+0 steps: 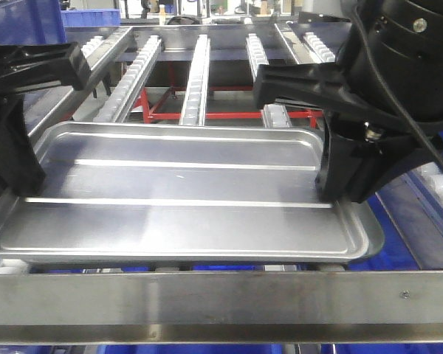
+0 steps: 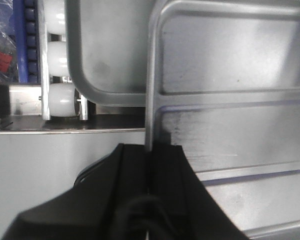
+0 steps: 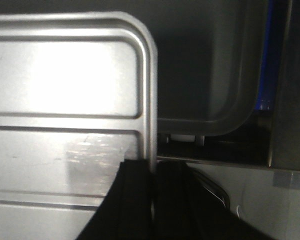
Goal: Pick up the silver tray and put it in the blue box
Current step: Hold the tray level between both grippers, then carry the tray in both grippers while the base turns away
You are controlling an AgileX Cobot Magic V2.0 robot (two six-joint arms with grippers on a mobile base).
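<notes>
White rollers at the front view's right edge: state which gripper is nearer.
Right. The right gripper clamps the silver tray's right end beside those white rollers; the left gripper clamps the far end.

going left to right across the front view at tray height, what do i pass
left gripper, clamped on the tray's left rim → silver tray → right gripper, clamped on its right rim

silver tray (image 1: 184,199) glossy metal, rollers (image 2: 60,97) perhaps plastic
</notes>
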